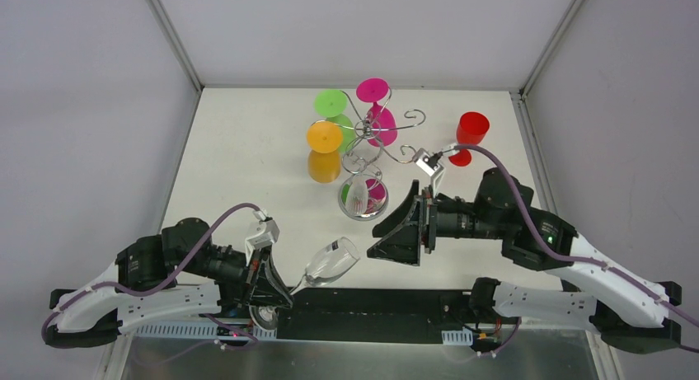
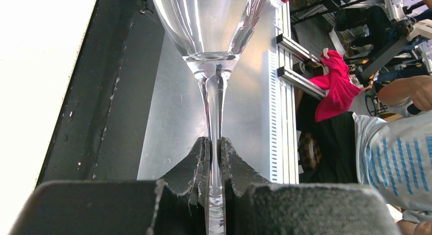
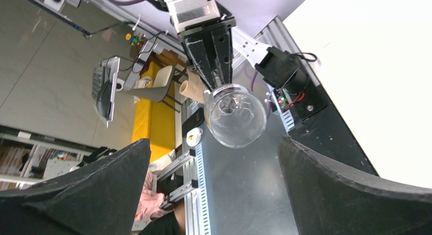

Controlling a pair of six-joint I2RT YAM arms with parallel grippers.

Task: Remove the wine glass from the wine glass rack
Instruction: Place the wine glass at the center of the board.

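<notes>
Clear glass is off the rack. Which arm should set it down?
Right, after taking it from the left. The left gripper is shut on the glass stem; the right gripper is open, empty and apart from it.

Left gripper (image 1: 284,288) points toward 3 o'clock, pinched on the wine glass (image 1: 334,260) stem. Right gripper (image 1: 383,240) points toward 9 o'clock, jaws wide, seemingly holding nothing.
</notes>
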